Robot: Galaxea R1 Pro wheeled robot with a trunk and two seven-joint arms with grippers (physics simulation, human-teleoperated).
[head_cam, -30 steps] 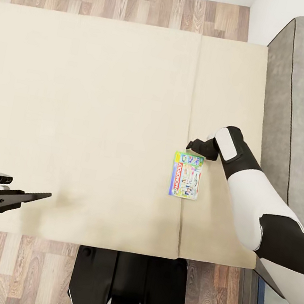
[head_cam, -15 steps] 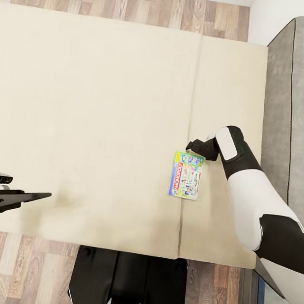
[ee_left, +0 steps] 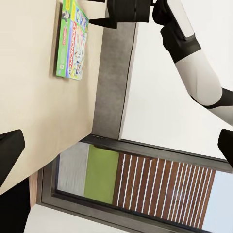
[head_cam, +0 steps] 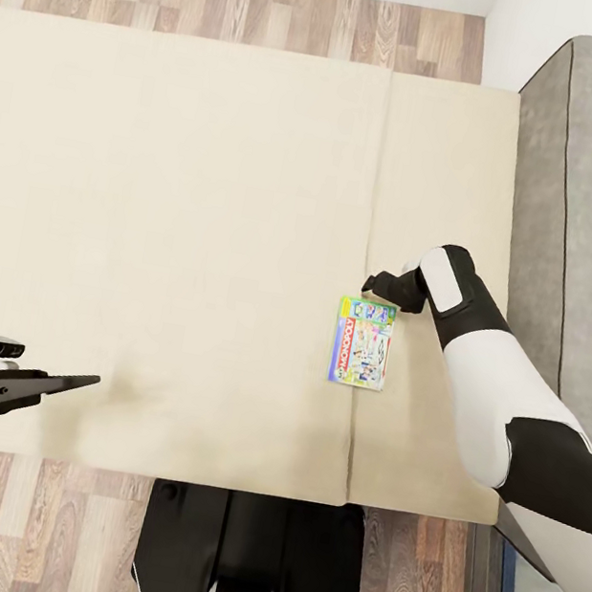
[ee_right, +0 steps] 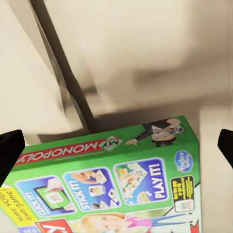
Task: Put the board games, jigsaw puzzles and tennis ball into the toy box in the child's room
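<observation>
Wood-plank floor (head_cam: 240, 5) beyond and before a wide beige bed (head_cam: 174, 216), grey headboard (head_cam: 564, 236) along its right-hand end in the head view, white wall behind the headboard. Mattress surface split by a seam running front to back, passing under the game box.

Board game (head_cam: 363, 342): one flat Monopoly-style box, green-bordered with white and colourful printing, lying flat on the mattress right of centre, long axis front to back, across the seam. In the right wrist view, box (ee_right: 111, 189) seen close up, "My Monopoly" lettering legible, lying on the beige surface over the dark seam line. In the left wrist view, same box (ee_left: 72, 41) seen from afar near the bed's headboard end.

Right gripper (head_cam: 376, 284): positioned at the far short end of the box, just above or touching that edge; contact not determinable. Fingers spread wide, black tips visible at both side edges of the right wrist view, box between and below them, nothing pinched. Also visible in the left wrist view (ee_left: 104, 22).

Left gripper (head_cam: 87, 382): held over the near left part of the mattress, well apart from the box. Fingertips spread, at opposite edges of the left wrist view; nothing held.

Dark-framed window (ee_left: 126, 187) visible past the bed in the left wrist view.
</observation>
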